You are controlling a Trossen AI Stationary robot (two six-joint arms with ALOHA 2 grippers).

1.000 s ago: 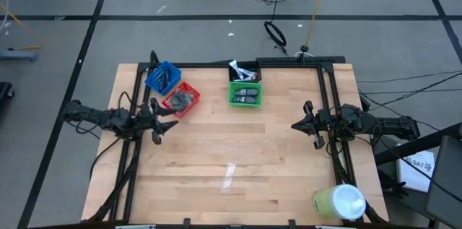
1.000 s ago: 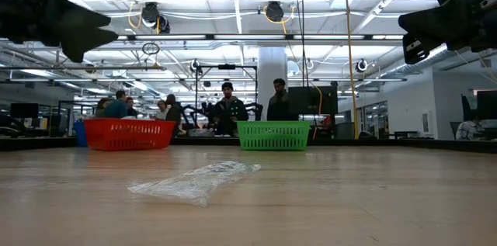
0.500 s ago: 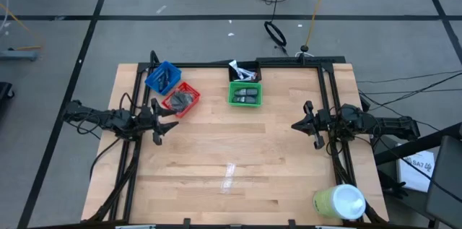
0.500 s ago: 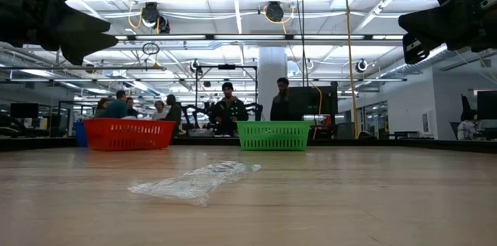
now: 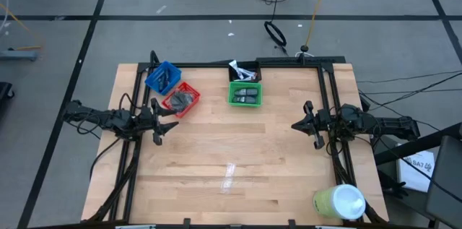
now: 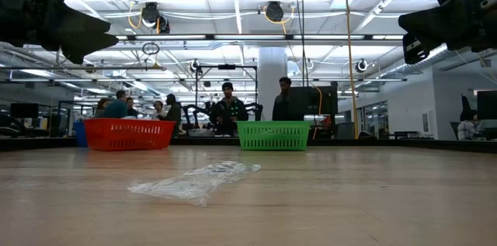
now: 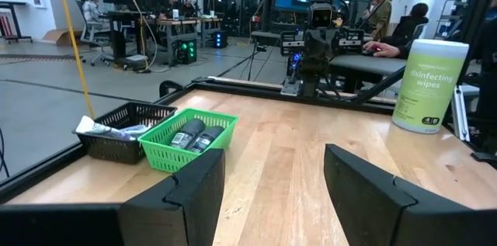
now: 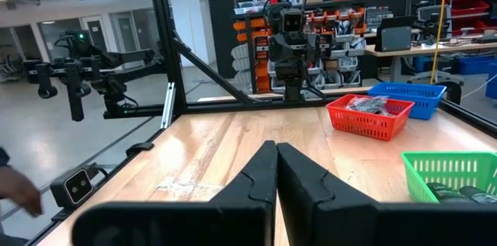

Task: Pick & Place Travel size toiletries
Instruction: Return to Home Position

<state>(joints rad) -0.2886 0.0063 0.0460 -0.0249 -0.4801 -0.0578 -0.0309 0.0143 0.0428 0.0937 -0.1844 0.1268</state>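
Table (image 5: 238,149) carries the green bin (image 5: 245,104) and black bin (image 5: 258,70) at its far edge, with travel size toiletries (image 5: 245,94) lying inside. Left gripper (image 5: 175,118) is spread, right gripper (image 5: 293,124) pressed together, both empty. White tubes (image 5: 242,73) look light, squashy and slippery; pinch one across its middle.

The right gripper (image 8: 276,147) points level across the wooden table (image 8: 225,145), its two dark fingers (image 8: 248,188) pressed together with only a thin seam between them. Past their tips, the red bin (image 8: 371,123) holds a heap of dark grey pieces (image 8: 369,105), and the blue bin (image 8: 408,95) stands just beyond it. The green bin (image 8: 444,170) sits nearer, with dark grey oval pieces (image 8: 458,193) showing inside. A clear plastic wrapper (image 8: 186,188) lies flat on the wood. The left arm (image 8: 289,36) faces in from the left edge.
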